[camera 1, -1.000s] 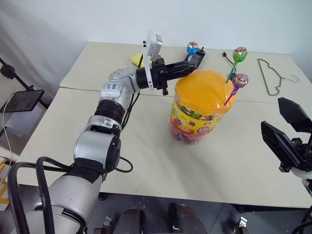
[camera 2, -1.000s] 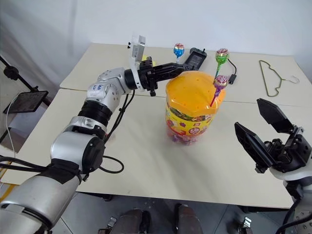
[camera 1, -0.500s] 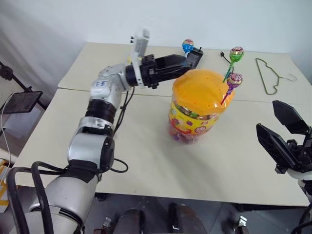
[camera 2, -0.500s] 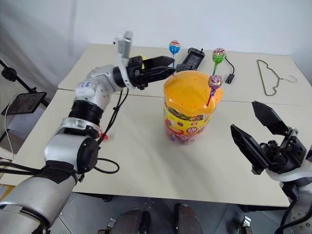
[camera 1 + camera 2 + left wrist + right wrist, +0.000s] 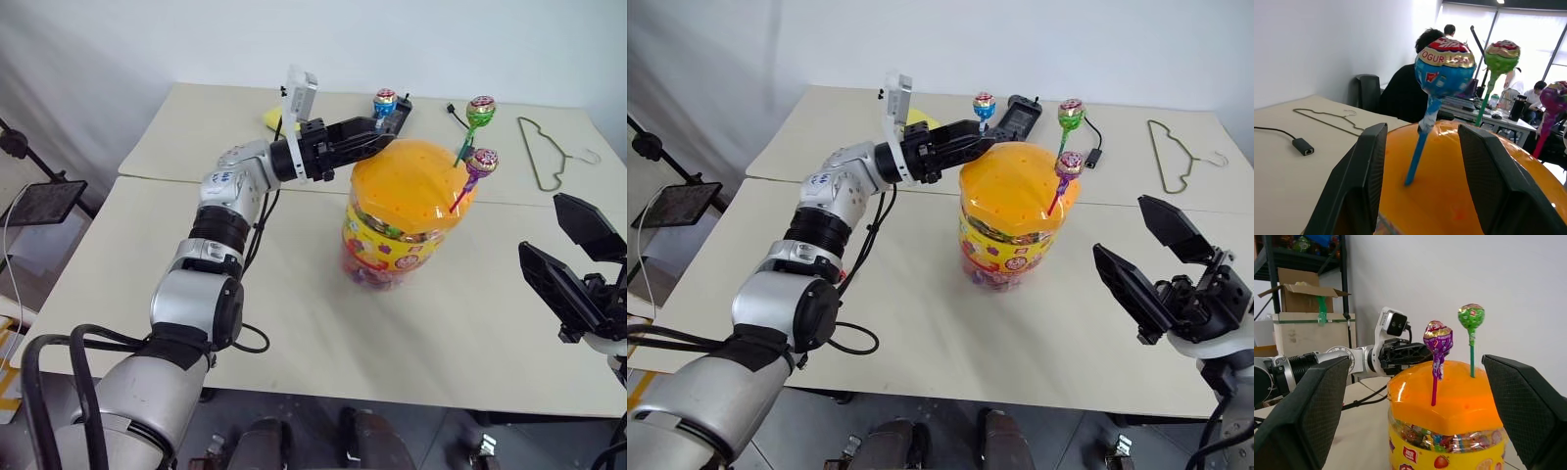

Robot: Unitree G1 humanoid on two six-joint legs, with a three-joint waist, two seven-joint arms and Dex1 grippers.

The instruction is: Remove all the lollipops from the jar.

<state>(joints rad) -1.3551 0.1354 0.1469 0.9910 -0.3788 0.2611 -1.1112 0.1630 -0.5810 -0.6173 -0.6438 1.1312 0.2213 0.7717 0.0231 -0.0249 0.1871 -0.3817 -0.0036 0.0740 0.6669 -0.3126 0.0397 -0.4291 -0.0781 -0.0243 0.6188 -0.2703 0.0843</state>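
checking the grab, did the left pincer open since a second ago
No. The left pincer was already open near the blue lollipop stick; now it stands open either side, above the jar.

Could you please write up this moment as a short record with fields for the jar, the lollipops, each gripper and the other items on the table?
jar: the jar stands upright on the table, orange lid on
lollipops in lid: blue lollipop, green lollipop, purple lollipop
left gripper: left gripper open, fingers either side of the blue lollipop's stick
right gripper: right gripper open, apart from the jar
other items: wire hanger, yellow sponge
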